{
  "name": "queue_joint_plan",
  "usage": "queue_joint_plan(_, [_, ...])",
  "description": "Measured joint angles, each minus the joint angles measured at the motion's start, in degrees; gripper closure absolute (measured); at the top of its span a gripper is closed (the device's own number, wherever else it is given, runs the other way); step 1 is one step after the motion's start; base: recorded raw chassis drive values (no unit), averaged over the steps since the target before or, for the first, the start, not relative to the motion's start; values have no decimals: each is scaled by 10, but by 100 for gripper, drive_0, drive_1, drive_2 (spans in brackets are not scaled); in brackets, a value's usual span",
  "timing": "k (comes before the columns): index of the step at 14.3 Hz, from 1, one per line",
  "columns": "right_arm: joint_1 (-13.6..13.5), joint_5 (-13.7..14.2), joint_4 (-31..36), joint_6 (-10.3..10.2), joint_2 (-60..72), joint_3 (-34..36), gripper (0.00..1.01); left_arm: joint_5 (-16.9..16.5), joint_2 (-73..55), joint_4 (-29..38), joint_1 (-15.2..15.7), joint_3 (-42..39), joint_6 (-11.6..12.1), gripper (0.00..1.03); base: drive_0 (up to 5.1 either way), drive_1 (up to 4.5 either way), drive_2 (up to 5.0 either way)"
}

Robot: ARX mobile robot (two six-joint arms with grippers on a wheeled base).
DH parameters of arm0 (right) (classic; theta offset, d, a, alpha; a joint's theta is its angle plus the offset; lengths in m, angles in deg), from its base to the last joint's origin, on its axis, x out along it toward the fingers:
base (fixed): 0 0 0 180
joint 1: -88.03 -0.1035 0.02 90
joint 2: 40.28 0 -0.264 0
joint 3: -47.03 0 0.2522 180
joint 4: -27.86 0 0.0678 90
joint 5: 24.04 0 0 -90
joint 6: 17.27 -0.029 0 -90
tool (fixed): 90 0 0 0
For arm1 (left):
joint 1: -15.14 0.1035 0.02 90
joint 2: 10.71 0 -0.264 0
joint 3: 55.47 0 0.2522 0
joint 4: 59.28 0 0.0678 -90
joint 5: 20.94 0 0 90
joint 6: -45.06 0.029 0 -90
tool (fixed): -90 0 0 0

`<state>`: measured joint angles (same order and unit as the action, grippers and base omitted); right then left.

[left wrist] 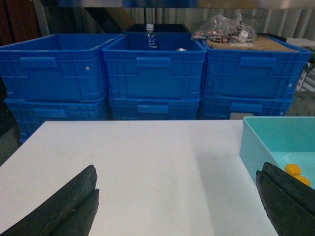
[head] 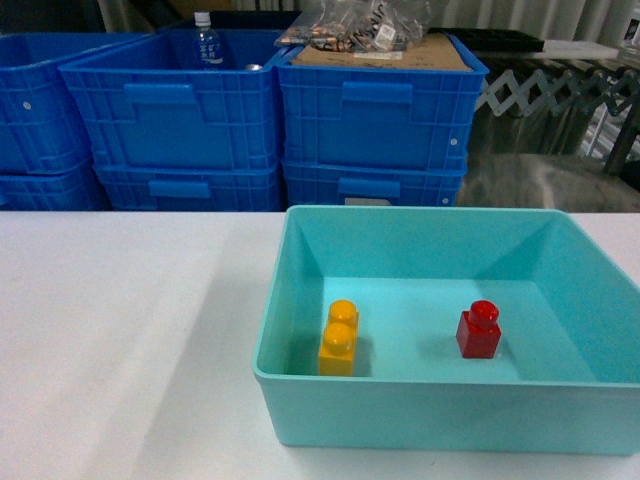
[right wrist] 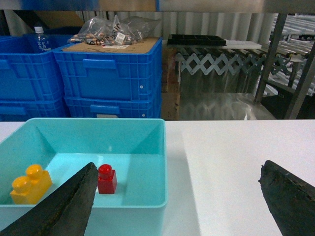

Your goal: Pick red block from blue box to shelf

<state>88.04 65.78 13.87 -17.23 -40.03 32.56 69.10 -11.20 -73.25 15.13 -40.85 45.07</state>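
The red block [right wrist: 107, 179] sits upright on the floor of the blue box [right wrist: 162, 162], stud up, apart from every wall. A yellow brick [right wrist: 29, 184] lies well off to its left. Seen from the right wrist, the block is ahead of the right pincer [right wrist: 177, 196] and off to its left side, just past the tip of the left finger [right wrist: 64, 206]. That pincer is released, with its fingers spread wide and nothing between them. It is held level, short of the near right corner of the box.

The left pincer [left wrist: 177, 196] is also released and empty. It faces bare counter, with the box edge beside its right finger [left wrist: 290, 201]. The block is out of its view, so the right arm looks the better one for the pick.

The step in hand appears to be the approach. To do it well, the right pincer should shift left until the block lies centred between the fingers. It should then come down inside the box, clear of the near rim and the right wall. Closing on two flat sides of the block, below the stud, should give a steadier hold than pinching the round stud. The block is small and light, so a slow close may keep it from skating on the smooth floor. The yellow brick is far enough away not to interfere.

Steel rack posts [right wrist: 271, 54] show ahead and to the right of the right pincer. They may belong to the shelf, but I cannot tell which level is meant.
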Motion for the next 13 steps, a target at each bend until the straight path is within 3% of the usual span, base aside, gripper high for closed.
queue_joint_plan(13, [0,0,0,0,0,0,3,0,0,0,0,0,0,5,0,0,0])
